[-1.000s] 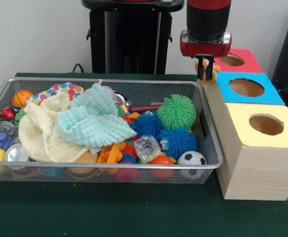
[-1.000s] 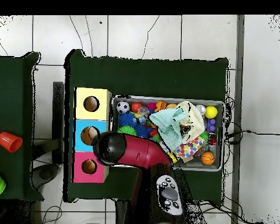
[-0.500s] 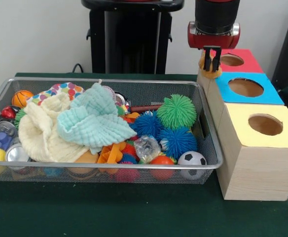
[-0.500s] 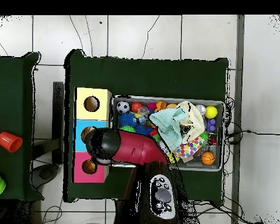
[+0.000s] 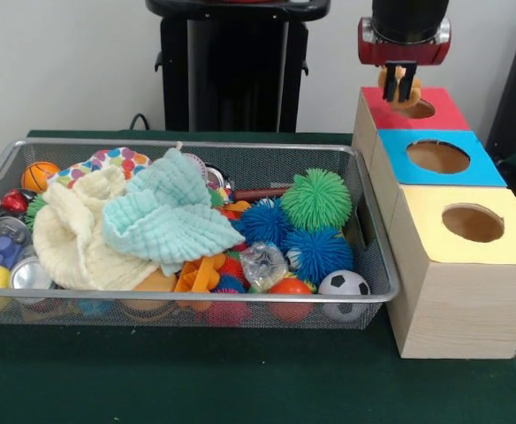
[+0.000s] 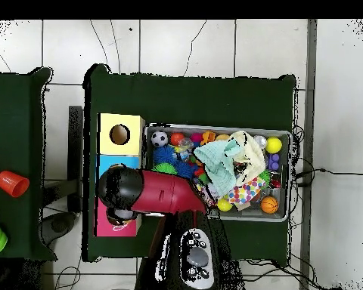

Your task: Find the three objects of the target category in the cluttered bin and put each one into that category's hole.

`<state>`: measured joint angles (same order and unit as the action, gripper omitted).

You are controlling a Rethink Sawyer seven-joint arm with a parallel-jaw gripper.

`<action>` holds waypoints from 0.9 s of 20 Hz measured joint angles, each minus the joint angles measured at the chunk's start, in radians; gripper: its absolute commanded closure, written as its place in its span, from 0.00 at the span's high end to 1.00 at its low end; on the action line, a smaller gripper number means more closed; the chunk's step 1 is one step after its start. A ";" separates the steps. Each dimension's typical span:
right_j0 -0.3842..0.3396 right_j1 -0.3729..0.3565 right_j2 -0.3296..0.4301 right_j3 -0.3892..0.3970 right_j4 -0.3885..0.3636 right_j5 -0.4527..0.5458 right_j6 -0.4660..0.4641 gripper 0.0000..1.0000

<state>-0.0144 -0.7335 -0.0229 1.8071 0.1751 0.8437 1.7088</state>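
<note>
The gripper [image 5: 402,87] is hanging just above the red box [image 5: 435,109], its fingers [image 5: 407,86] clamping a small orange toy [image 5: 390,80] over that box's hole [image 5: 415,109]. The blue box [image 5: 436,157] and yellow box [image 5: 468,226] are sitting in line beside it on the tabletop [image 5: 196,380]. The wire bin [image 5: 377,265] is lying just beside the boxes, holding cloths [image 5: 165,216], spiky balls [image 5: 316,200] and a soccer ball [image 5: 344,284].
</note>
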 measured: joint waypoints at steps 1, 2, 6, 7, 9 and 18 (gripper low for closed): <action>-0.001 0.000 0.000 0.000 0.000 0.010 0.000 0.00; -0.001 0.000 0.000 -0.002 0.000 0.022 0.000 0.00; -0.001 0.000 0.000 -0.006 0.001 0.025 0.000 0.00; -0.001 0.000 0.000 -0.006 0.001 0.025 0.000 0.00; -0.001 0.000 0.000 -0.006 0.002 0.026 0.000 0.00; 0.000 0.000 0.000 -0.006 0.013 0.025 0.000 0.00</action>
<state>-0.0145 -0.7335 -0.0229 1.8012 0.1879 0.8692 1.7088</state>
